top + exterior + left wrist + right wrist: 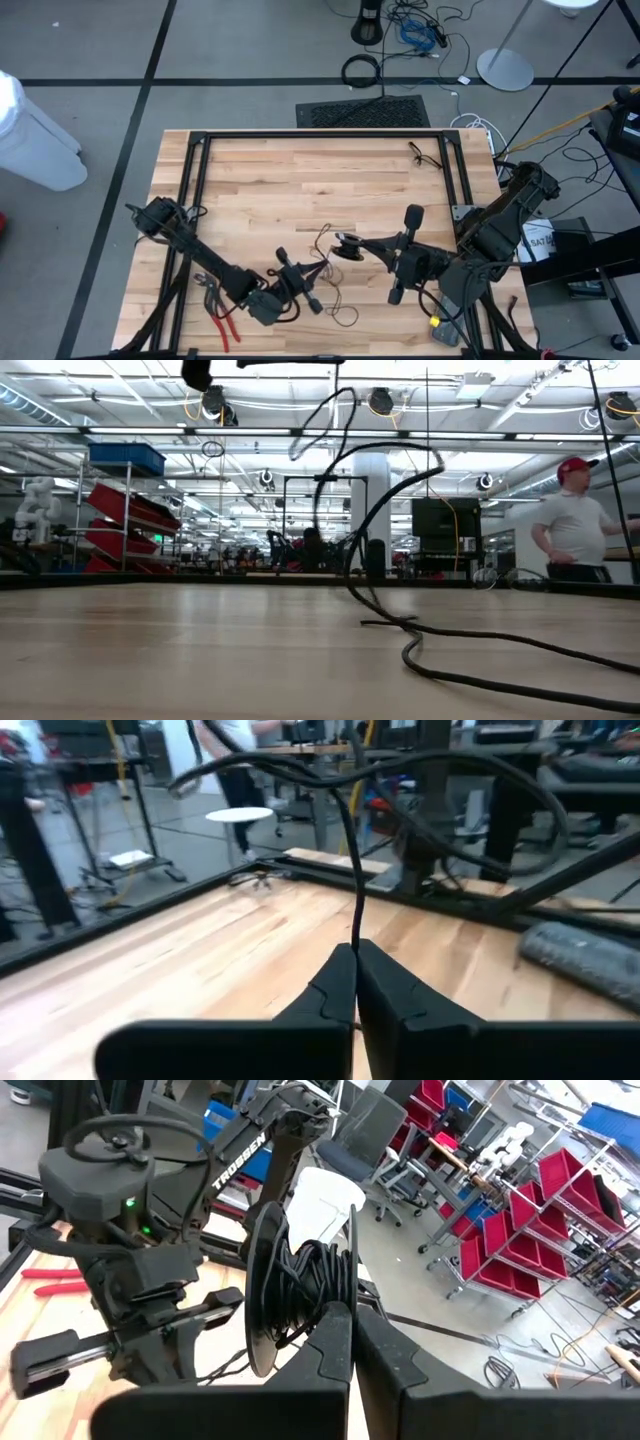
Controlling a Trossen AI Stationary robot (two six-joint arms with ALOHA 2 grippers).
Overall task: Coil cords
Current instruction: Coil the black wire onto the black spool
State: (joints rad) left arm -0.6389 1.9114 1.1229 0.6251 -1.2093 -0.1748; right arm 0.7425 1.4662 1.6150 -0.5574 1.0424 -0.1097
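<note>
Grey floor (100, 60), red shelving (130, 520), bright ceiling lights (480, 405)

In the low view the cord (400, 630) runs out past the right edge, its far end unseen. The person (575, 520) behind the desk (200, 650) is blurred and cut off by the frame.

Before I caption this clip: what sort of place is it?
Likely a robotics lab or workshop: red parts bins on racks, another robot in the background, cables on the floor.
</note>
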